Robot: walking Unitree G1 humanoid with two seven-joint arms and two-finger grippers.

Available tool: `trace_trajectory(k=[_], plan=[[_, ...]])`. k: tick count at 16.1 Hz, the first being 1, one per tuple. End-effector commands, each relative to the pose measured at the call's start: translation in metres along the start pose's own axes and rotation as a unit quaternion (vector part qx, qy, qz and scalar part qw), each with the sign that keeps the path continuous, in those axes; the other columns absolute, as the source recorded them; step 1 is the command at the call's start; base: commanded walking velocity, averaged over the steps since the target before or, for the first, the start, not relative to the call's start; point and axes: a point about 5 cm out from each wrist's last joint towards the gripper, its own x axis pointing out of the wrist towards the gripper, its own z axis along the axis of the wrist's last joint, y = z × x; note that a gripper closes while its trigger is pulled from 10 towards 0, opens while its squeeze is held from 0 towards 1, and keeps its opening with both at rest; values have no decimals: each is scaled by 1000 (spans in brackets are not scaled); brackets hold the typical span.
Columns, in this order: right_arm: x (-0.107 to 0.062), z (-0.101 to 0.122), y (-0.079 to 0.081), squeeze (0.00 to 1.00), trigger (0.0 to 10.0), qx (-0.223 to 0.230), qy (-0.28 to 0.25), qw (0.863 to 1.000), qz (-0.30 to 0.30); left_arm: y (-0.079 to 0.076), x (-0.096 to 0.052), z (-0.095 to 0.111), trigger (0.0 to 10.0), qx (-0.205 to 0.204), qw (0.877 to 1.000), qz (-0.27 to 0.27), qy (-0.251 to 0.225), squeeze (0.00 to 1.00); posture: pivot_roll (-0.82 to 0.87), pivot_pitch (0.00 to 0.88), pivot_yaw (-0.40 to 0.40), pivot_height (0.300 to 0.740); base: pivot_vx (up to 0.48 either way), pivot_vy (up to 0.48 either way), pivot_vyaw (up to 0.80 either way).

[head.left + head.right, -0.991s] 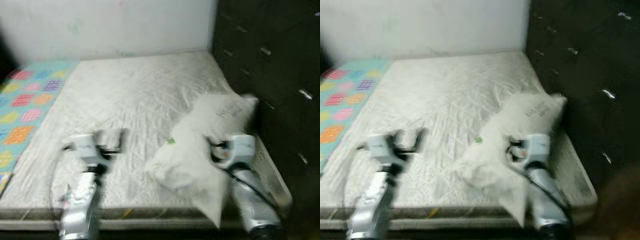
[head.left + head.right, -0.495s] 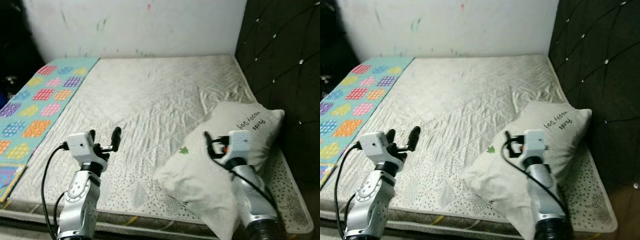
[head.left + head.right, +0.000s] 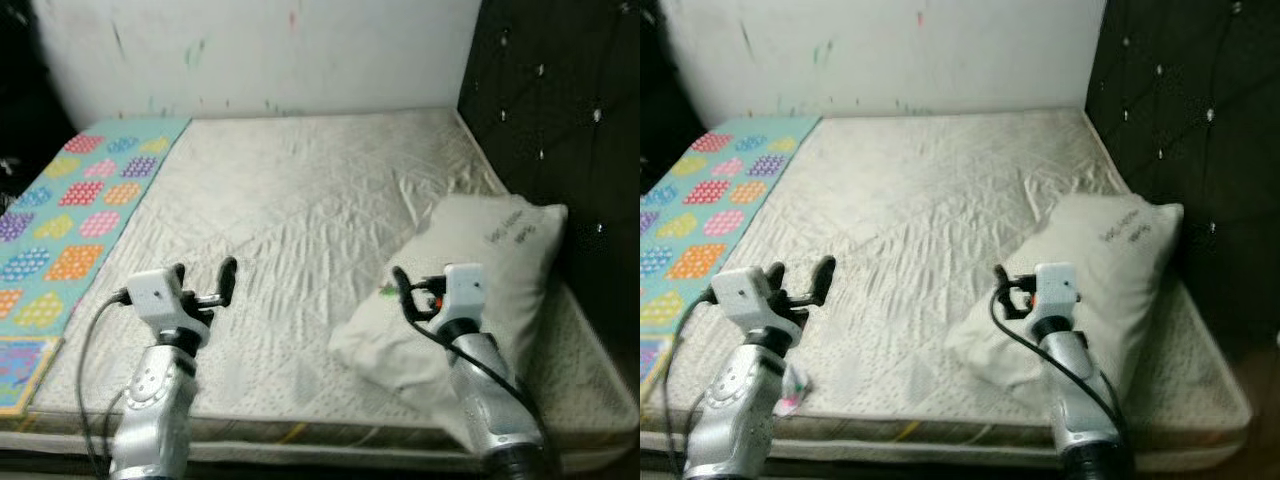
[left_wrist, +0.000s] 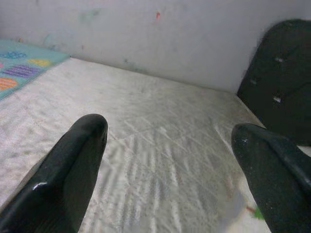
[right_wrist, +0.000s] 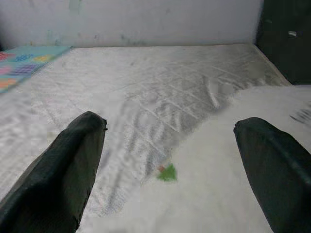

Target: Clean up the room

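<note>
Now, starting at the left, a colourful play mat (image 3: 70,200) is seen along the left edge of the bed, lying flat on the mattress (image 3: 300,200). A little further right, the left gripper (image 3: 205,290) is held above the near part of the mattress, and its two black fingers are spread apart with nothing between them. Bare quilted mattress is seen ahead of it in the left wrist view.

In the middle, the mattress surface is wrinkled but carries no other object.

On the right side, the white pillow (image 3: 480,270) is found, lying near the dark padded headboard (image 3: 550,120). Its long axis runs diagonally, from the near corner close to the robot up toward the headboard. The right gripper (image 3: 415,295) is placed just over the near end of the pillow, with its fingers wide apart and holding nothing; in the right wrist view the pillow with its small green mark (image 5: 167,172) is seen directly below and ahead of the fingers.

It is judged that the right arm is much nearer to the pillow than the left one, so the pillow would probably be taken from this side.
</note>
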Motion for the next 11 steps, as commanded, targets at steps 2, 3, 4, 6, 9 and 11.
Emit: trace_trajectory(k=[2, 3, 4, 6, 9, 11], plan=[[1, 3, 4, 0, 10000, 5, -3, 1000, 7, 5, -1, 1, 10000, 7, 1000, 7, 3, 0, -198, 0, 88, 740, 0, 480, 0], [1, 2, 4, 0, 10000, 5, -1, 1000, 8, 5, -2, 1, 10000, 7, 1000, 8, 3, 0, -197, 0, 87, 740, 0, 480, 0], [0, 1, 4, 0, 10000, 6, 0, 1000, 8, 6, -2, 1, 10000, 7, 1000, 9, 3, 0, -197, 0, 87, 740, 0, 480, 0], [0, 1, 4, 0, 10000, 6, 2, 1000, 9, 6, -2, 1, 10000, 8, 1000, 10, 4, 0, -197, 0, 87, 740, 0, 480, 0], [0, 0, 4, 0, 10000, 7, 4, 1000, 11, 6, -2, 1, 10000, 8, 1000, 11, 4, 0, -197, 0, 87, 740, 0, 480, 0], [-1, -2, 4, 0, 10000, 6, 7, 1000, 11, 7, -3, 1, 10000, 9, 1000, 11, 6, 0, -194, 0, 90, 740, 0, 480, 0]])
